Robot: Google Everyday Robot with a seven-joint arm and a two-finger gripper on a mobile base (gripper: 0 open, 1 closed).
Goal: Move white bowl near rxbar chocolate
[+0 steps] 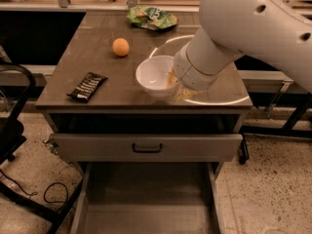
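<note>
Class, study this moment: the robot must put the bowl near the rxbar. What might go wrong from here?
The gripper holds the bowl by one rim only, so it may tilt or slip.
The bowl is close to the table's front edge; set down there, it might tip off.
The rxbar lies near that edge too; a bowl sliding into it may push it off.
</note>
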